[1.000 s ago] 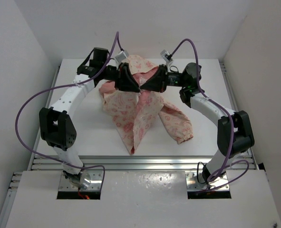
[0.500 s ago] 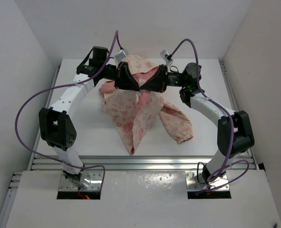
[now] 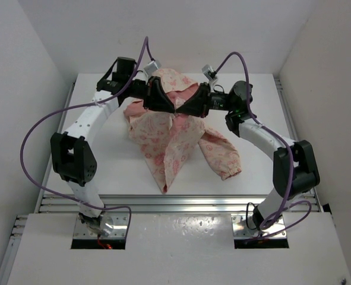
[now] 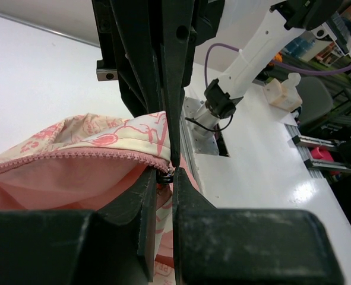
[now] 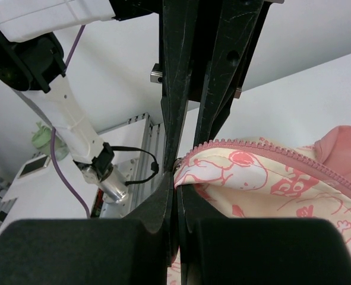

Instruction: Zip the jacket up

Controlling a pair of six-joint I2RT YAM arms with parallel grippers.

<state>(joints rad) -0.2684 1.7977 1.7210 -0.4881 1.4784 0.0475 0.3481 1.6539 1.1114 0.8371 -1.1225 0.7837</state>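
Observation:
The jacket (image 3: pixel 172 139), cream with pink floral print, lies rumpled on the white table (image 3: pixel 104 166), its front edges lifted at the far middle. My left gripper (image 3: pixel 173 110) and right gripper (image 3: pixel 180 111) meet tip to tip there. In the left wrist view the left gripper (image 4: pixel 165 176) is shut on the jacket's pink zipper edge (image 4: pixel 74 155), with a small dark metal zipper piece (image 4: pixel 165 176) between its tips. In the right wrist view the right gripper (image 5: pixel 176 169) is shut on the same zipper edge (image 5: pixel 252 145) of the jacket (image 5: pixel 264 184).
One sleeve with an elastic cuff (image 3: pixel 228 169) lies toward the right front. The hood (image 3: pixel 175 80) lies at the back. White walls close in the table on three sides. The metal rail (image 3: pixel 181 203) runs along the near edge.
Both grippers, still shut on the zipper edge, have hardly moved. The jacket has hardly moved.

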